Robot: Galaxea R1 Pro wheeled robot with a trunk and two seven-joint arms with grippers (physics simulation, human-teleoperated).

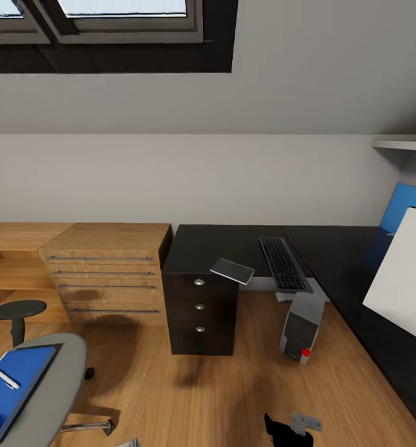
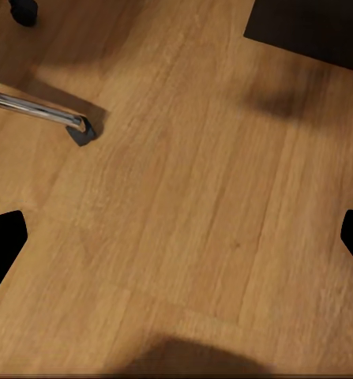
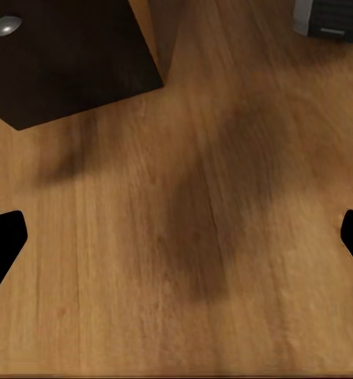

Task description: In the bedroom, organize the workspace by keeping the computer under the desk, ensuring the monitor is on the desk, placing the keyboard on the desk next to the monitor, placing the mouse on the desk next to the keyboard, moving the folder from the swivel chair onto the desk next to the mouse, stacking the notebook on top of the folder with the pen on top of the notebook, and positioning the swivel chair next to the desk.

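Note:
The black-topped desk [image 1: 226,245] runs to the right, with the dark keyboard [image 1: 284,264] lying on it. The monitor's [image 1: 403,282] white back rises at the right. The pale computer [image 1: 302,332] stands tilted on the floor by the desk's edge, its base showing in the right wrist view [image 3: 330,16]. At lower left, the swivel chair's grey seat [image 1: 56,391] carries the blue folder [image 1: 15,388], and the white pen [image 1: 6,379] lies on the folder. My left gripper [image 2: 176,245] and right gripper [image 3: 176,245] hang open over bare floor, holding nothing.
A thin grey slab [image 1: 231,270] overhangs the desk's black drawer unit [image 1: 200,310]; I cannot tell what it is. A light wooden drawer chest [image 1: 105,273] stands left of it. A chrome chair leg with castor [image 2: 73,126] lies near my left gripper. Wooden floor [image 1: 189,391] spreads between.

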